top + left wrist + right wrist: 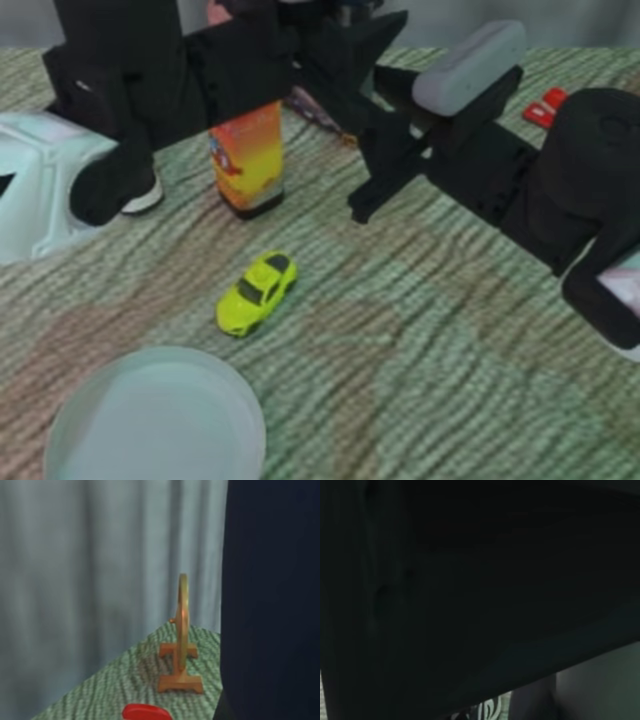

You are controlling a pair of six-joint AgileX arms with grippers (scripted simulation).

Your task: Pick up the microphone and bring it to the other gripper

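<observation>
A large dark navy shape (272, 600) fills one side of the left wrist view, very close to the camera; it may be the microphone's foam head, but I cannot be sure. No grey handle shows plainly in any view. In the top view my left arm (150, 70) reaches in from the left along the far edge. My right arm (480, 160), with a grey rounded pad (470, 65), reaches in from the right. The left gripper (300, 50) and right gripper (355, 55) meet at the far centre as one black mass. The right wrist view is dark.
An orange bottle (248, 160) stands under the left arm, with a yellow-green toy car (257, 292) nearer the front. A white plate (155, 415) lies at the front left and a red stapler-like thing (545, 105) at the far right. A wooden ring stand (181, 645) is at the far edge.
</observation>
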